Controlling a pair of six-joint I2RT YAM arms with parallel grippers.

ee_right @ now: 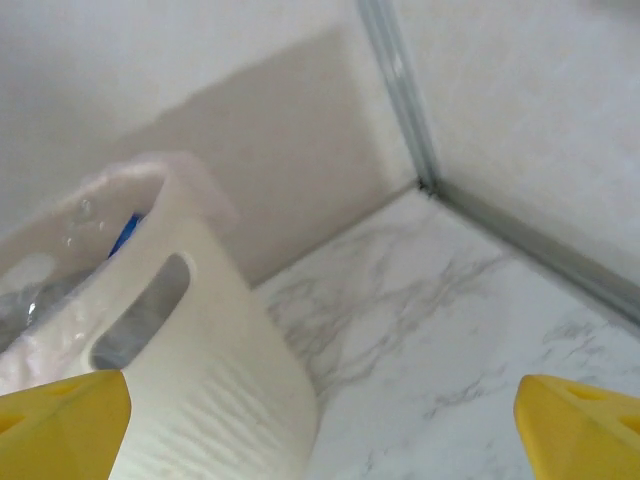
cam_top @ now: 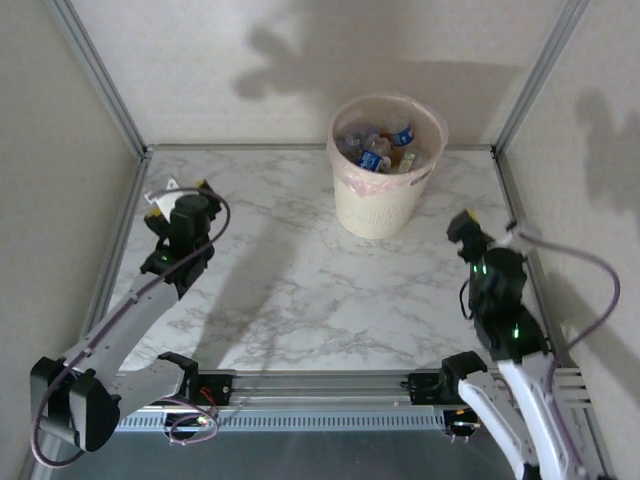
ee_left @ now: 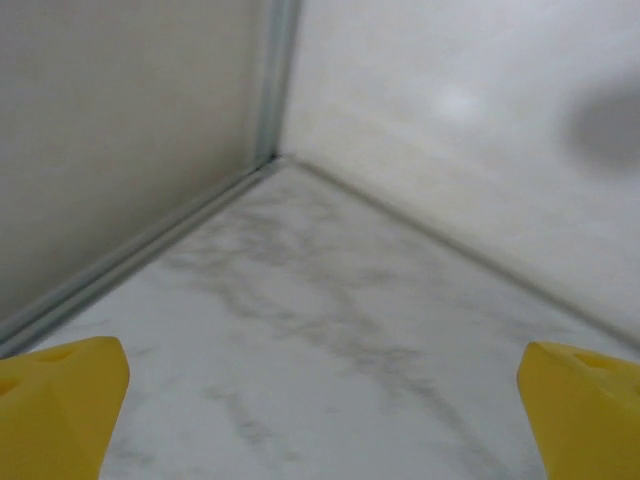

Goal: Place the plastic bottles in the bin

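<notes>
Crushed bottles (cam_top: 377,152) sit in bin (cam_top: 385,212). Left claw (cam_top: 178,198) open over counter (cam_top: 300,290). Right claw (cam_top: 463,226) open near bin.

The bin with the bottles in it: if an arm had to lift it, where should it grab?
Probably the rim just above the oblong handle slot in the wall of the bin, coming from the right, where the open right gripper faces that slot. The round body looks too wide for the jaws, while the thin upright wall there could fit between the fingers.
</notes>
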